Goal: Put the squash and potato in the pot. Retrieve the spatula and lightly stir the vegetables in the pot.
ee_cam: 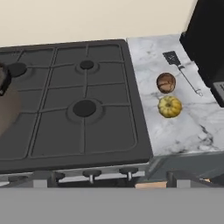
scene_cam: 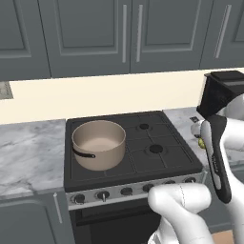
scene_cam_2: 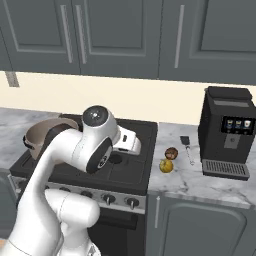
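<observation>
In the hand view the pot sits at nine o'clock on the stove. The potato and squash lie touching on the counter around two to three o'clock, with the spatula beyond them, handle pointing toward four o'clock. Nothing is grasped, and I judge the jaws spread wide, so the next reach runs rightward to the squash, the nearer of the pair.

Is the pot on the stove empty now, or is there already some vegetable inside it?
Empty. The pot shows a bare pale inside; squash and potato lie on the counter.
</observation>
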You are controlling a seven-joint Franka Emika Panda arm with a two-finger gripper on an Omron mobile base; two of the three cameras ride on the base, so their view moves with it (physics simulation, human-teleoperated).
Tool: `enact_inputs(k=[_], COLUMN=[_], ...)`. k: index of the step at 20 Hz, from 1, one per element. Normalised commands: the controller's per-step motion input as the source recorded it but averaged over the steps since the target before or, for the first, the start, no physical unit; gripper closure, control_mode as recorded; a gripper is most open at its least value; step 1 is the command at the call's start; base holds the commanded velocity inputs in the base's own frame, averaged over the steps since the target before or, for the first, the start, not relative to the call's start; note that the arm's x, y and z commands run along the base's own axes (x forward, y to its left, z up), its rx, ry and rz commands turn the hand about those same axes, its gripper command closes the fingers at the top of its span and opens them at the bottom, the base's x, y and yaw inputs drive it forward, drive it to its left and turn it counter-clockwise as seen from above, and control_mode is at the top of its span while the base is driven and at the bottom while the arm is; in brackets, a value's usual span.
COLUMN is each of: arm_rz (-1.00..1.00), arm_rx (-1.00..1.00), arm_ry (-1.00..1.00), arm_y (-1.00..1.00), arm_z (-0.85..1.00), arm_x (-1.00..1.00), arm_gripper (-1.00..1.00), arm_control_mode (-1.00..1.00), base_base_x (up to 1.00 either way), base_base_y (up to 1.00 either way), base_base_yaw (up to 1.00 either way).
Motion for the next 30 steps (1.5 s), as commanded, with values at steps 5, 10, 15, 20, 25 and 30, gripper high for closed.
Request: enact_inputs(k=[5, 10, 15, 20, 25, 30], arm_rz=[-0.15, -0.09, -0.02, 0.0, 0.0, 0.0], arm_rx=[0.0, -0.01, 0.0, 0.0, 0.0, 0.0], arm_ry=[0.07, 0.0, 0.0, 0.03, 0.14, 0.21], arm_y=[-0.67, -0.38, -0.33, -0.34, -0.33, -0.32], arm_z=[-0.38, -0.57, -0.51, -0.29, -0.14, -0.05], arm_x=[0.28, 0.38, 0.51, 0.67, 0.61, 0.4], arm_gripper=[-1.0, -1.0, -1.0, -1.0, -1.0, -1.0], arm_control_mode=[-1.0, -1.0, -1.0, -1.0, -1.0, -1.0], base_base_x=[0.0, 0.0, 0.0, 0.0, 0.0, 0.0], base_base_y=[0.0, 0.0, 0.0, 0.0, 0.0, 0.0], base_base_yaw=[0.0, 0.0, 0.0, 0.0, 0.0, 0.0])
